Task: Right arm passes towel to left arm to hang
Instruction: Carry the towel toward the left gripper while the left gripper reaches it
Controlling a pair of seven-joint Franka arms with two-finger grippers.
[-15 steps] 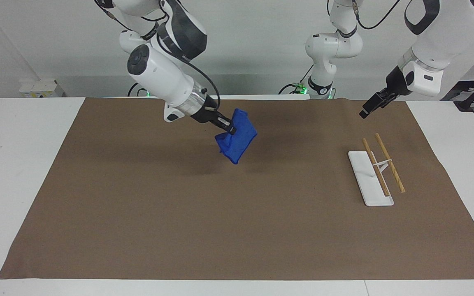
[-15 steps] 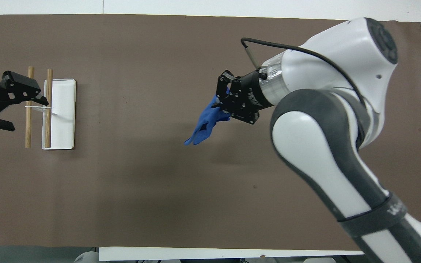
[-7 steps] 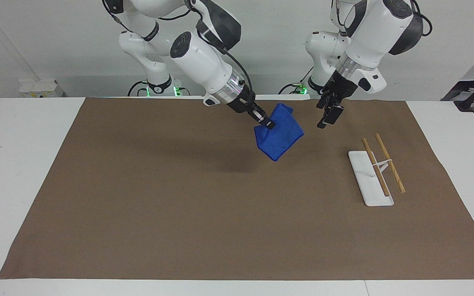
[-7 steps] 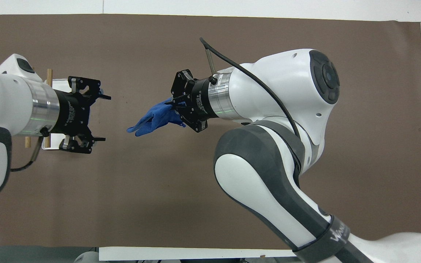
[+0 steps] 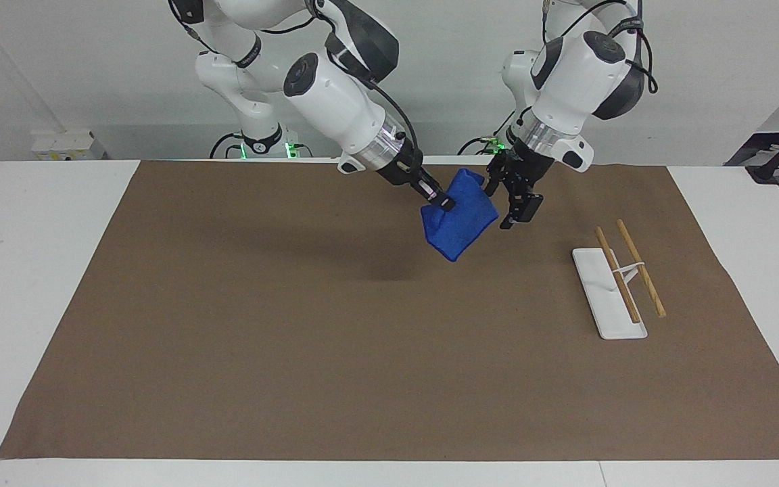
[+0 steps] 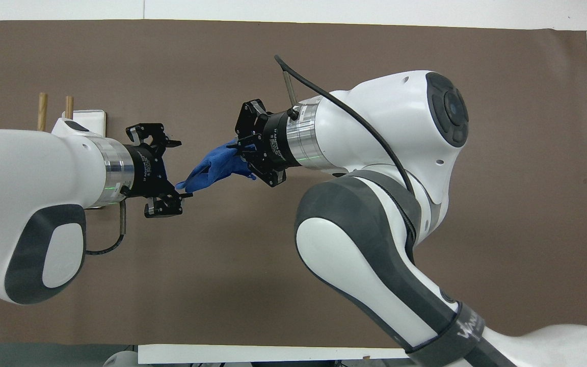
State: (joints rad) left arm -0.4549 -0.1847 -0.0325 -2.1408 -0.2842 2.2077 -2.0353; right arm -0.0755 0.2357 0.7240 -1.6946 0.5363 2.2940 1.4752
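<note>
My right gripper [image 5: 441, 201] [image 6: 240, 162] is shut on one edge of the blue towel [image 5: 460, 216] and holds it up over the middle of the brown mat. The towel [image 6: 212, 165] hangs down from the fingers, folded on itself. My left gripper [image 5: 506, 203] [image 6: 177, 169] is open at the towel's free edge, level with it, one finger on each side of that edge. The jaws stand apart and have not closed on the cloth.
A white rack base [image 5: 607, 295] with two wooden rods [image 5: 630, 274] stands on the brown mat [image 5: 295, 338] toward the left arm's end. In the overhead view my left arm hides most of the rack [image 6: 87, 114]. White table [image 5: 38, 270] surrounds the mat.
My right gripper carried the towel toward the left arm's end and then held still. My left arm swung in from over the rack until its open fingers straddle the towel's edge.
</note>
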